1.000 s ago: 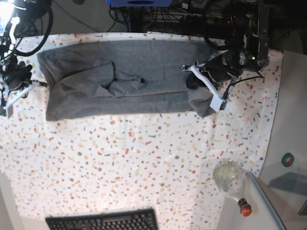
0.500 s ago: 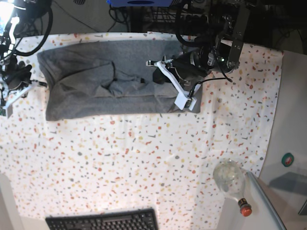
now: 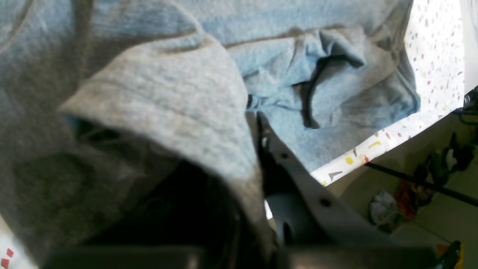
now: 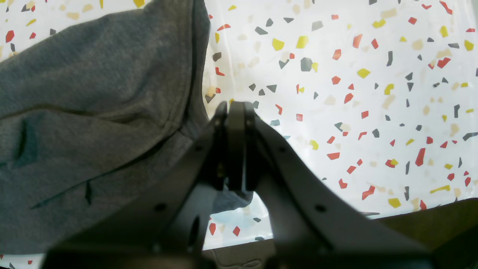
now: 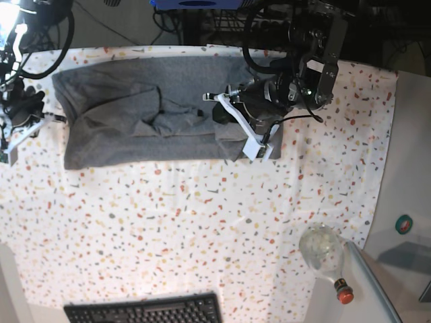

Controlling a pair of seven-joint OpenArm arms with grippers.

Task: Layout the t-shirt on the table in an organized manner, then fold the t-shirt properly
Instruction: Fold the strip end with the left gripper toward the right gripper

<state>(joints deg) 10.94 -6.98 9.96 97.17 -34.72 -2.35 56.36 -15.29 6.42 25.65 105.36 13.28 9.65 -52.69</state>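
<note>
Across the speckled white table cloth (image 5: pixel 202 222) my left gripper (image 5: pixel 232 118), clamped on the heather-grey knit t-shirt (image 5: pixel 121 114), has carried its end inward, starting a fold; my right gripper (image 4: pixel 235 112) stays shut, empty.

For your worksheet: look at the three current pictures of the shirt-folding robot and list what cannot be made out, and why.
- Left gripper, left wrist view: the t-shirt draped over it hides the fingertips.
- Right gripper, base view: cut by the picture's left edge; its hold shows only in the right wrist view.
- Neck label: hidden among folds in every view.
- Keyboard, base view: cut off by the bottom edge.
</note>
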